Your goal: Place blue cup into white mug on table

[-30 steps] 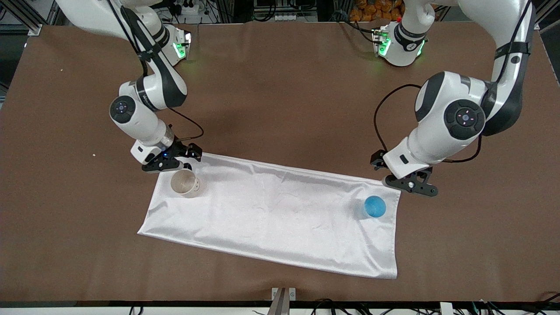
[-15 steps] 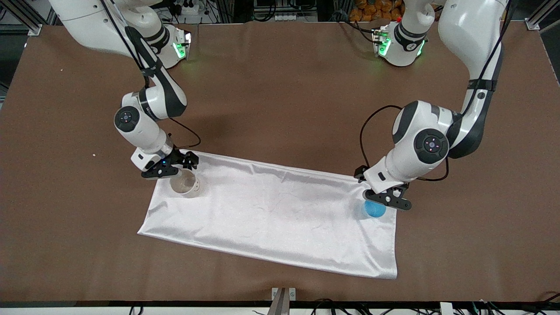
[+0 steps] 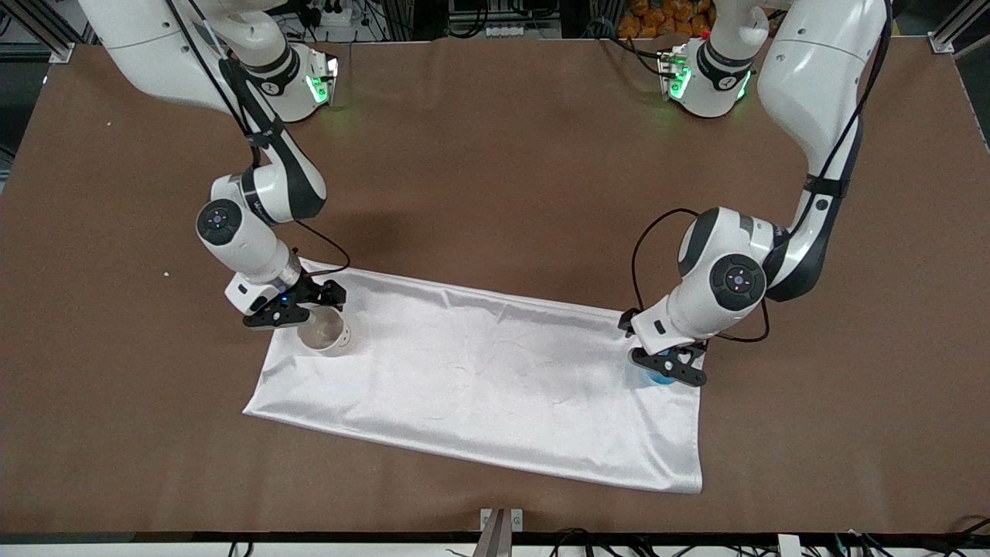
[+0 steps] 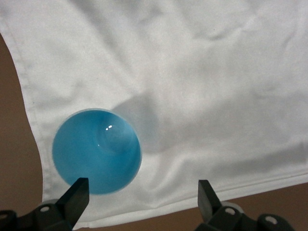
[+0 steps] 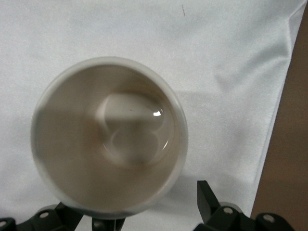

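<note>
Brown matte table [image 3: 495, 155] carries a white cloth [image 3: 479, 387], on which both task objects stand at opposite ends. At the right arm's end, the right gripper [image 3: 285, 316] has descended over the past second from just off the cloth's edge to hang directly over the white mug [image 3: 329, 334]; its fingers stand apart, and in the right wrist view the mug [image 5: 108, 137] sits slightly to one side of the gap's middle, with one fingertip [image 5: 204, 192] clear of its rim. At the left arm's end, the left gripper [image 3: 667, 370] has likewise swung in from over bare table and dropped onto the blue cup [image 3: 657, 379], which it now largely hides from the front camera. Its fingers are also spread, gripping nothing; the left wrist view shows the cup [image 4: 96, 151] beside one fingertip [image 4: 77, 190], not yet centred between the pair. Both arms appear to be in the approach phase: neither object is grasped, and cup and mug remain well apart, so the transfer has not begun.
</note>
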You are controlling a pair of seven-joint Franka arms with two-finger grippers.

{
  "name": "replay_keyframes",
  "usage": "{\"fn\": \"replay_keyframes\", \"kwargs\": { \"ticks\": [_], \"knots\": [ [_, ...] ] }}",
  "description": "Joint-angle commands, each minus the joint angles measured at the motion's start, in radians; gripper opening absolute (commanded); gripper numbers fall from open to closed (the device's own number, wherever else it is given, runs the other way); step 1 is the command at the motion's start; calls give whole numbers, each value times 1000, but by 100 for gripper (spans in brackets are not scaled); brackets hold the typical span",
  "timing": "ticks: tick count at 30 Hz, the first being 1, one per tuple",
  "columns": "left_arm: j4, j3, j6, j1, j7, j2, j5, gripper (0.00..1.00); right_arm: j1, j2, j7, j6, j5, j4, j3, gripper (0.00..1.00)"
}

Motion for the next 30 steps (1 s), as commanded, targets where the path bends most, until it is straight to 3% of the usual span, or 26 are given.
{"fn": "replay_keyframes", "kwargs": {
  "ticks": [1,25,27,30],
  "knots": [
    [25,1,36,0,16,31,32,100,5,22,25,4,-23,26,0,100],
    [24,1,104,-2,60,74,38,100,38,43,151,2,-13,62,1,100],
    [24,1,104,-2,60,76,38,100,38,43,151,2,-15,64,1,88],
    [24,1,106,0,60,77,39,100,38,43,151,2,-16,64,1,44]
  ]
}}
